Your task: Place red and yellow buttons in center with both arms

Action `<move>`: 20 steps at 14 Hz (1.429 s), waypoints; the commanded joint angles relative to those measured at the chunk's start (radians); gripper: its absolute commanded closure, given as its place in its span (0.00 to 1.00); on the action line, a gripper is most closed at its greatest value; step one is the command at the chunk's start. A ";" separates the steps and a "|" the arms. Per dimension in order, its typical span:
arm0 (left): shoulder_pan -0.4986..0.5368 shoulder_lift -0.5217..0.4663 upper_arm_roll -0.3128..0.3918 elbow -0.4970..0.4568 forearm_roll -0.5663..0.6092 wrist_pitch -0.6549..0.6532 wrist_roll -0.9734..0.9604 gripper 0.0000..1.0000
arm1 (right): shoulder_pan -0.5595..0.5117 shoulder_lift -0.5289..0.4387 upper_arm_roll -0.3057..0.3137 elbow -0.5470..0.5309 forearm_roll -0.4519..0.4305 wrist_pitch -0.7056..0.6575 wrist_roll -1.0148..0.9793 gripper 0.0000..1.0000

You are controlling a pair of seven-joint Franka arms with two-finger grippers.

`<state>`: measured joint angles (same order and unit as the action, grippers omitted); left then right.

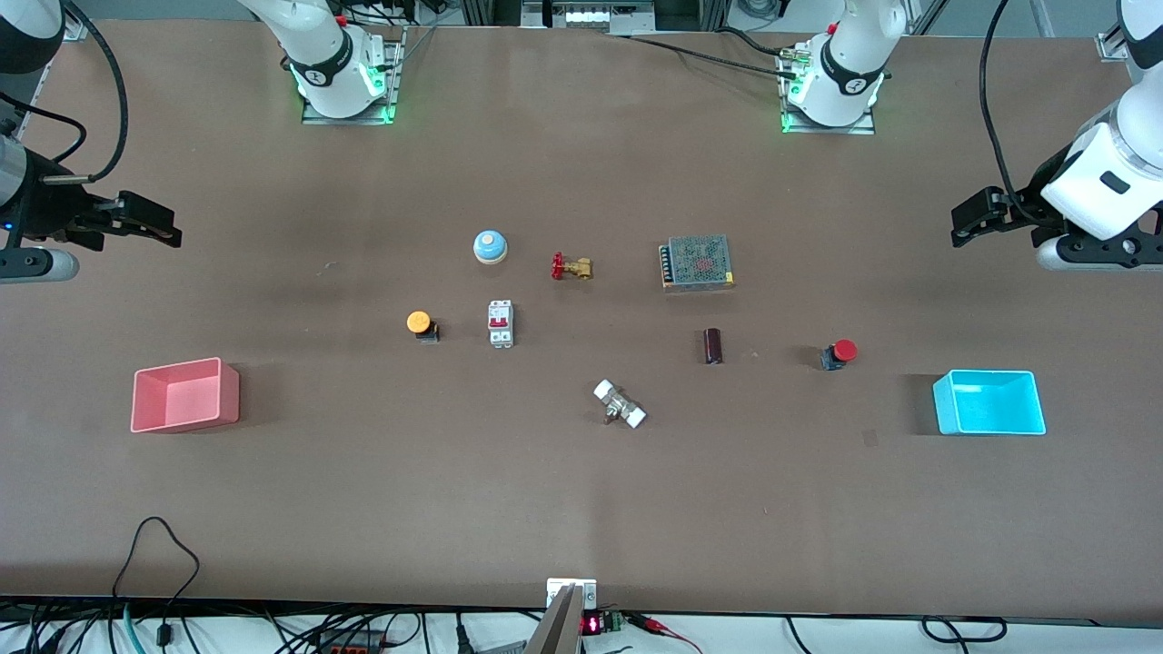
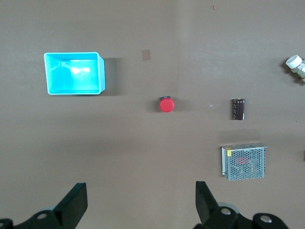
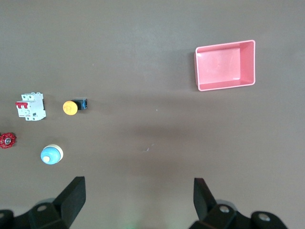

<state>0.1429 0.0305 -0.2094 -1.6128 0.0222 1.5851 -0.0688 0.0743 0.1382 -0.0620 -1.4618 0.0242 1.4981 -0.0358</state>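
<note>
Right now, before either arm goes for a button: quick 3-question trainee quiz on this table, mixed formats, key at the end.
1. True or false: the red button sits inside the blue bin.
2. Which object lies right beside the yellow button?
A. white breaker
B. dark cylinder
C. mesh power supply
3. Fill in: the left pincer and the right pincer are both ____, holding nothing, each hanging over its own end of the table.

Key
1. False: it stands on the tabletop beside the bin, apart from it.
2. A
3. open
</note>
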 commanded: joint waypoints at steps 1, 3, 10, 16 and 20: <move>0.015 -0.015 -0.008 -0.009 -0.021 -0.011 0.026 0.00 | 0.012 -0.002 -0.013 0.003 -0.009 0.008 -0.009 0.00; 0.017 -0.015 -0.008 -0.010 -0.021 -0.011 0.026 0.00 | 0.013 -0.002 0.004 0.003 -0.045 0.007 -0.009 0.00; -0.053 -0.026 0.056 -0.018 -0.030 -0.013 0.024 0.00 | 0.007 -0.002 0.018 -0.002 -0.070 0.005 -0.004 0.00; -0.132 -0.020 0.162 -0.018 -0.033 -0.013 0.026 0.00 | -0.005 0.000 0.014 -0.003 0.005 0.022 0.004 0.00; -0.135 -0.020 0.162 -0.012 -0.033 -0.013 0.026 0.00 | -0.008 0.000 0.014 -0.005 0.005 0.019 0.004 0.00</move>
